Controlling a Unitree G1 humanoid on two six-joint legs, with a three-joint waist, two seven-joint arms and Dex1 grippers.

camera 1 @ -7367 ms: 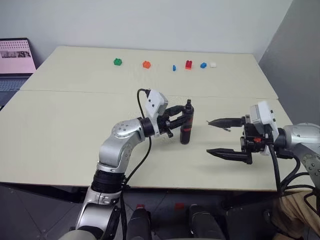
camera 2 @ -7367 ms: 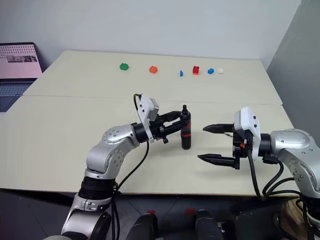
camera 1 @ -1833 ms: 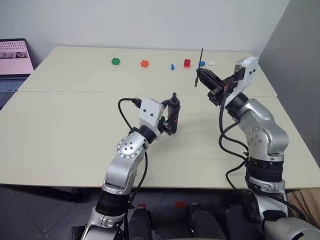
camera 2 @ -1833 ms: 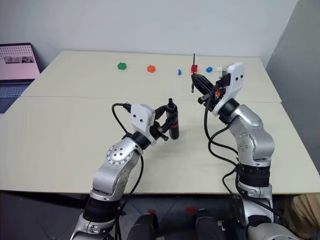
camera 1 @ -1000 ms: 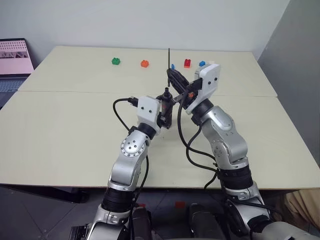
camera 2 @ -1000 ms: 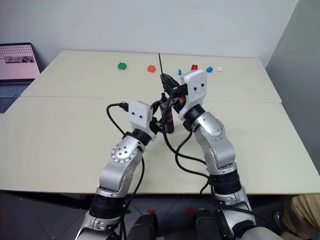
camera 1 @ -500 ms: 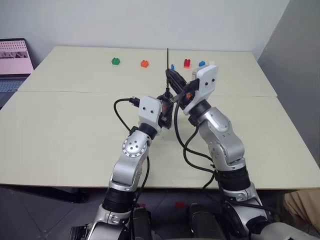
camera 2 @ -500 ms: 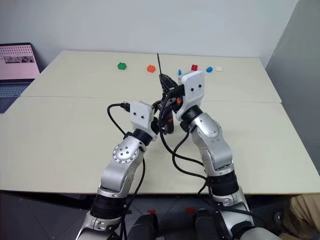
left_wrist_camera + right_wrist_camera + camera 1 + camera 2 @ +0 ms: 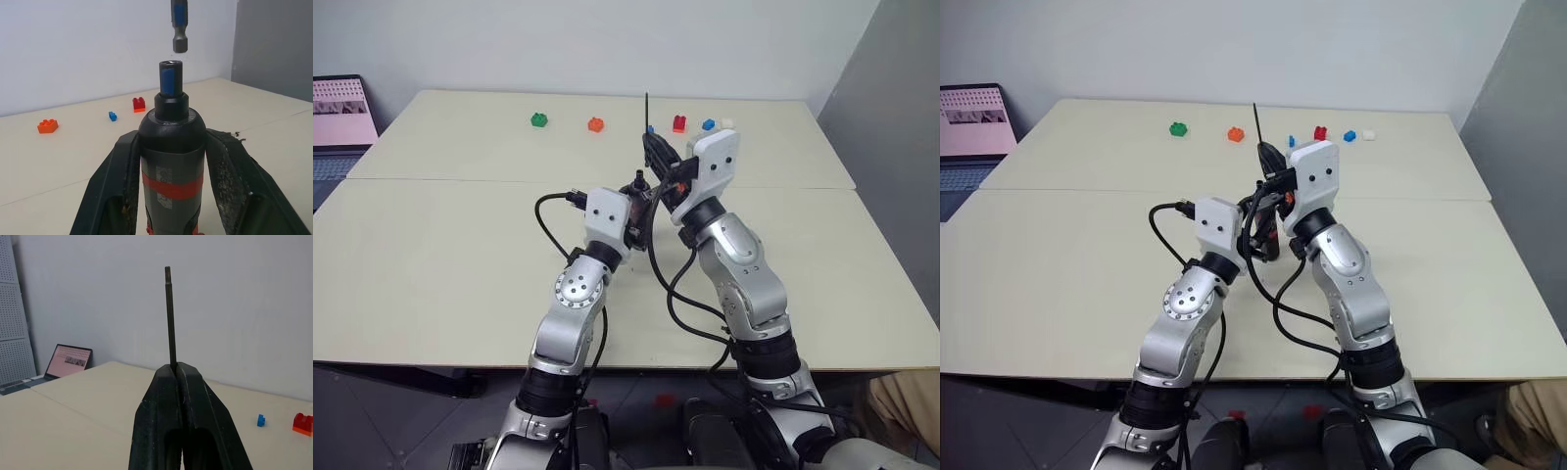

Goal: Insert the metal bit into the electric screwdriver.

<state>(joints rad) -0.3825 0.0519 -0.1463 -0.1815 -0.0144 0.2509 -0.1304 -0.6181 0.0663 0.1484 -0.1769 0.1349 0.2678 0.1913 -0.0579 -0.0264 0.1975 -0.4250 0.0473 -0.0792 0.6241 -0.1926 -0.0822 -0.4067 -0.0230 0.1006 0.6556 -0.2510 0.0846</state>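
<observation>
Toy bricks (image 9: 540, 119) on table (image 9: 431, 255); laptop (image 9: 340, 113) beside.

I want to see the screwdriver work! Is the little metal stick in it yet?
Not yet. Done: the left gripper holds the screwdriver upright, and the right gripper is shut on the metal bit. Happening now: the bit's thick end hangs just above the screwdriver's open tip, with a small gap. Left: lower it in.

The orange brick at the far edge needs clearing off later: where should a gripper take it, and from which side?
Grip the orange brick across its two flat side walls, coming straight down from above. It lies low and flat on the table, studs up, with open space around it and the green brick well apart.
</observation>
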